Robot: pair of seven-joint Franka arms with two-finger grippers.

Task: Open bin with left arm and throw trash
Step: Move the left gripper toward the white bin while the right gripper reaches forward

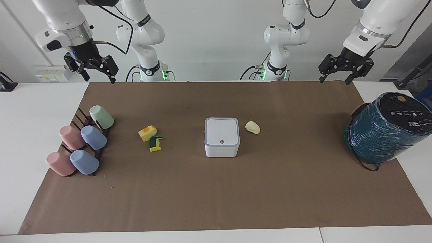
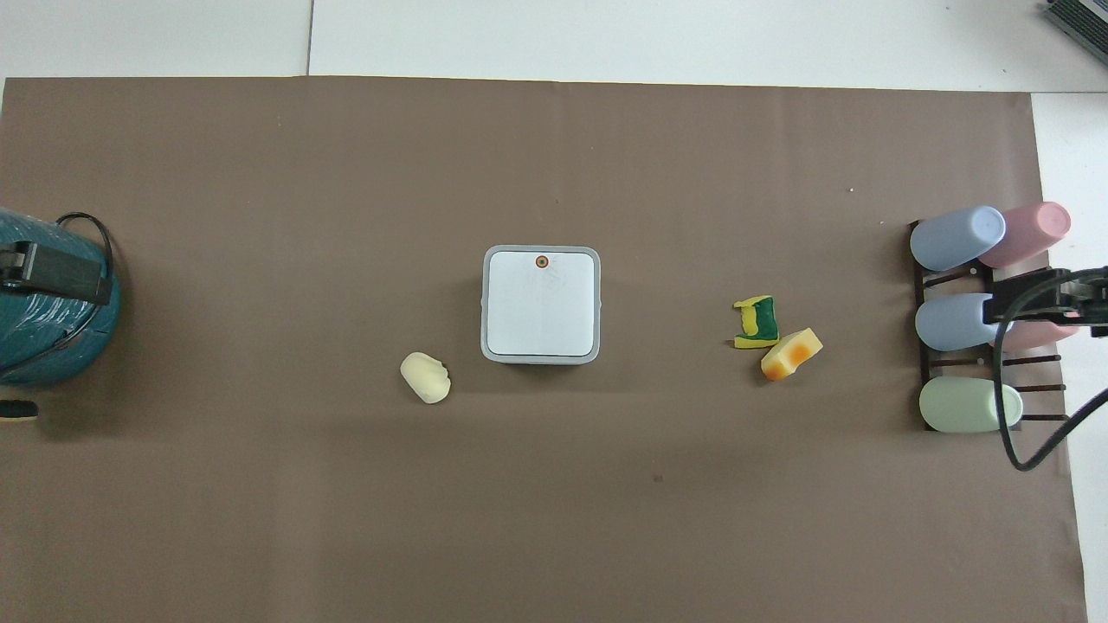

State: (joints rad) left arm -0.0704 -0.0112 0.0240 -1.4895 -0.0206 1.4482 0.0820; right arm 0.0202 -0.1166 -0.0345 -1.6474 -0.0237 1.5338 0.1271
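At mid-bench, the bin [image 1: 221,136] sits upright, its orange button [image 1: 222,141] on the lid edge farther from the robots. Both claws hang raised and apart, gripping nothing: left claw [image 1: 339,73] toward the teal cylinder [image 1: 384,130] end, right claw [image 1: 95,70] waiting above the cups [image 1: 81,141]. Bring the left claw down squarely over the button; press vertically. Sponge scraps [image 1: 151,136] and cream lump [image 1: 252,127] flank the bin.
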